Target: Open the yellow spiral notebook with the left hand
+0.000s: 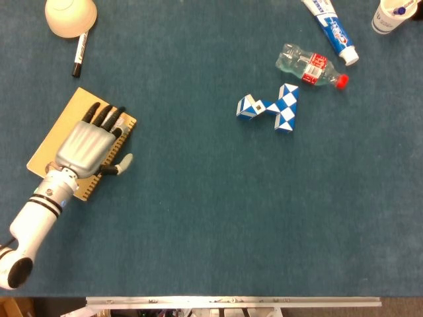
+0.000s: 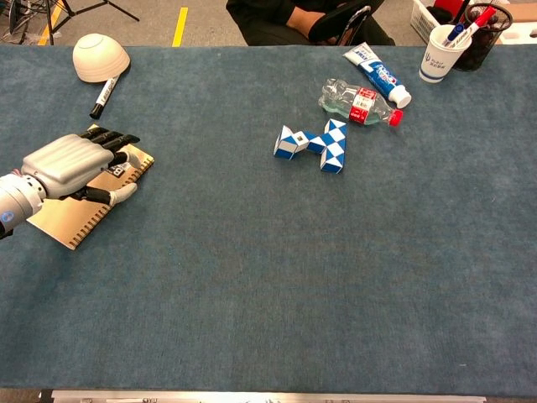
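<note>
- Head view: the yellow spiral notebook (image 1: 73,122) lies flat and closed at the far-left part of the counter (image 1: 218,218). Its long axis runs diagonally, from the near left up to the far right.
- The spiral binding follows its right-hand long edge, facing the middle of the counter, so the cover would probably swing over from the opposite edge.
- The left hand (image 1: 87,142) rests palm-down on the cover, fingers stretched along the long axis toward the far corner and the thumb hanging off the spiral side. It lies flat and grips nothing; I judge it is pressing to slide and turn the book.
- Chest view: the left hand (image 2: 71,164) covers most of the notebook (image 2: 71,222), with only the near corner and the spiral edge showing. The cover is not raised.
- A marker (image 2: 102,95) and an upturned bowl (image 2: 99,55) sit just beyond it.
- The right hand appears in neither view.
</note>
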